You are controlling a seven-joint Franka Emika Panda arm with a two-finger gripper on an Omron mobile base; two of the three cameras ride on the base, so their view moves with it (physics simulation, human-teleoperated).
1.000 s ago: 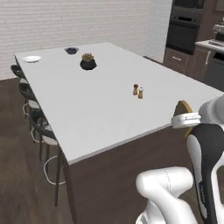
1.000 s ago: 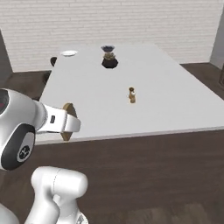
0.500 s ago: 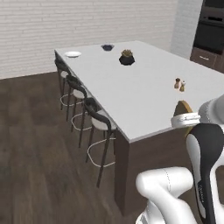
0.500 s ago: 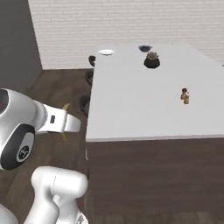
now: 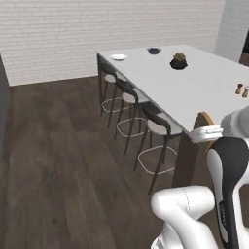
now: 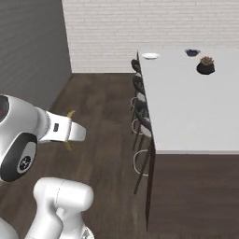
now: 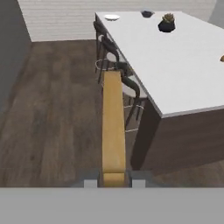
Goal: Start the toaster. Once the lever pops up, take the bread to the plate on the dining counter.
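Observation:
My gripper [image 7: 113,180] is shut on the bread [image 7: 113,127], a thin brown slice seen edge-on that runs up the middle of the hand view. From the left base the bread [image 5: 203,119] pokes up above the hand, beside the near corner of the dining counter [image 5: 204,92]. The plate [image 5: 118,57] is small, round and white, and lies at the far left corner of the counter's white top; it is also at the far end in the hand view [image 7: 112,17] and from the right base [image 6: 150,56]. The toaster is out of view.
A dark bowl [image 5: 154,50], a potted plant [image 5: 178,61] and small shakers [image 5: 240,89] stand on the counter. Three black stools [image 5: 146,126] line its left side. Dark wood floor [image 5: 58,160] stretches to the left, up to a white brick wall [image 5: 97,34].
The whole picture has shifted: the base has moved, so the counter now lies to the right, with stools and floor in sight. The bread stays in the shut gripper.

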